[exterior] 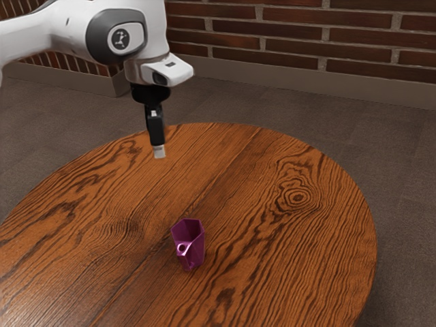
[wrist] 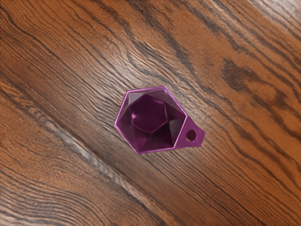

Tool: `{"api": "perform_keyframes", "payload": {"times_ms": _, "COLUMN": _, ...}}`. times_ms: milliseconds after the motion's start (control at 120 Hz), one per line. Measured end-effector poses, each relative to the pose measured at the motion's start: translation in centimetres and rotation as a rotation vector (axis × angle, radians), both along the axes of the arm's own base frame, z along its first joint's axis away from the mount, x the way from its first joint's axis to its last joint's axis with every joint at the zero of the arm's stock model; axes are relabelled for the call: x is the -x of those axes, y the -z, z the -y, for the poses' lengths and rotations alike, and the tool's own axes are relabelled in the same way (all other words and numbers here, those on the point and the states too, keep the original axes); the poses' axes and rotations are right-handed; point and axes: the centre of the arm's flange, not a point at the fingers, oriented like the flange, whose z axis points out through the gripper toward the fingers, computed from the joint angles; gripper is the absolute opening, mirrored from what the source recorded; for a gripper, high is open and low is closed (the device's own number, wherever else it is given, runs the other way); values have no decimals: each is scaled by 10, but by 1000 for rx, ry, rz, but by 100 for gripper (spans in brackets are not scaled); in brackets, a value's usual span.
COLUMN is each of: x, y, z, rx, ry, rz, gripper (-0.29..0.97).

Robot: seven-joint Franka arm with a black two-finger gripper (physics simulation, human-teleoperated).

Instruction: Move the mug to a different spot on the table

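You have no words or numbers to read here. The one sign you can see is a small white emblem (exterior: 120, 37) on the dark grey round cap (exterior: 109, 42) at a joint of the arm (exterior: 48, 34), and it is too small to make out.

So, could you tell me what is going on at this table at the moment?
A Franka arm is working on a purple faceted mug that is to go to another spot on the round wooden table. The mug stands upright on the tabletop with nothing touching it. The arm's tool hangs in the air above the table, apart from the mug. The wrist view looks down into the mug's open top, with the handle sticking out to one side. The mug has not been picked up yet.
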Motion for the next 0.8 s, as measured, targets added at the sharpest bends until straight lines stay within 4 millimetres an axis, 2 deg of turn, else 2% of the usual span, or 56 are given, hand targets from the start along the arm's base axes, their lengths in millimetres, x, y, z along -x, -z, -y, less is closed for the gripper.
{"api": "perform_keyframes", "payload": {"times_ms": 283, "x": -3, "y": -2, "z": -23, "rx": 0, "ry": 5, "rz": 1, "gripper": 68}}
{"api": "perform_keyframes", "payload": {"times_ms": 375, "x": 11, "y": -10, "z": -33, "rx": 10, "ry": -13, "rz": 10, "gripper": 68}}
{"api": "perform_keyframes", "payload": {"times_ms": 458, "x": 30, "y": 5, "z": -38, "rx": 27, "ry": -61, "rz": -29, "gripper": 68}}
{"api": "perform_keyframes", "payload": {"times_ms": 608, "x": 73, "y": 44, "z": -11, "rx": 41, "ry": -129, "rz": -71, "gripper": 68}}
{"api": "perform_keyframes", "payload": {"times_ms": 675, "x": 83, "y": 55, "z": 1, "rx": 42, "ry": -173, "rz": -64, "gripper": 68}}
{"api": "perform_keyframes", "payload": {"times_ms": 800, "x": 96, "y": 82, "z": 4, "rx": 46, "ry": -302, "rz": -39, "gripper": 68}}
